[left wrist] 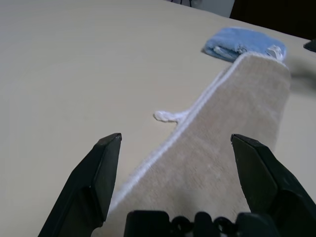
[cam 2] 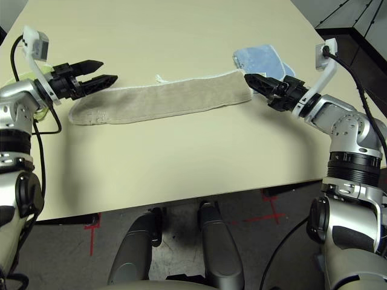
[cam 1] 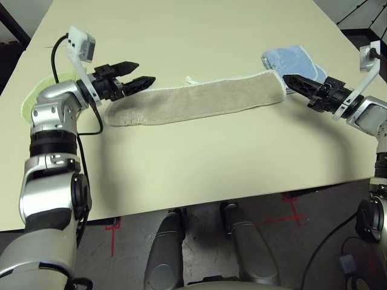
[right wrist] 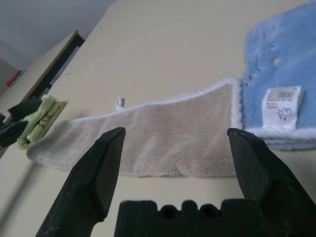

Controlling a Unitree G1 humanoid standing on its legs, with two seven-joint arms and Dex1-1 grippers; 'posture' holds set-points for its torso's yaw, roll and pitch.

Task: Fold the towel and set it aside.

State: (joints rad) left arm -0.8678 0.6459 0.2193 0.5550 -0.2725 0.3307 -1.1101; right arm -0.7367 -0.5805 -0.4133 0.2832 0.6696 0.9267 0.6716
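The towel [cam 1: 193, 101] is a beige strip with white piped edging, lying flat and folded lengthwise across the table, with a small white loop [left wrist: 165, 116] at its far edge. My left gripper [cam 1: 145, 72] hovers open just above the towel's left end, and the strip runs away between its fingers [left wrist: 106, 168]. At the towel's right end my right gripper [cam 1: 291, 81] is open and points along the strip [right wrist: 163, 143]. Neither gripper holds anything.
A folded light blue towel [cam 1: 293, 60] with a white label lies right behind the beige towel's right end, close to my right gripper. A light green cloth [cam 1: 29, 101] sits at the table's left edge under my left arm. The table's front edge [cam 1: 242, 194] is near me.
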